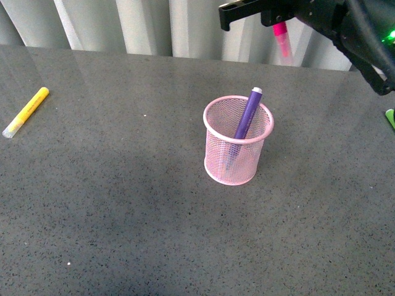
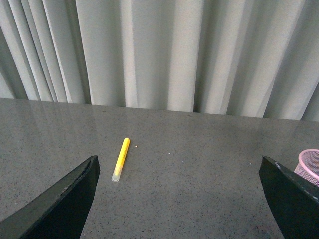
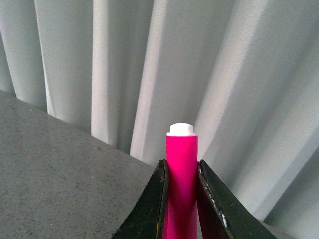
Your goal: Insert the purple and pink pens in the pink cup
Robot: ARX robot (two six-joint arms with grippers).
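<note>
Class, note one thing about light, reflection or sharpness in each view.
Front view: even light, a faint soft shadow beside the pink cup. Left wrist view: the matte table shows no reflection of the curtain. Right wrist view: the pink pen is sharp and vivid.

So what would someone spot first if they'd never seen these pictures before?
Probably the pink cup in the middle of the grey table, with the purple pen leaning inside it and poking out the top. Next comes the right claw, high up at the top right of the front view, pinching the pink pen. Far off to the left lies a yellow marker, all alone.
</note>
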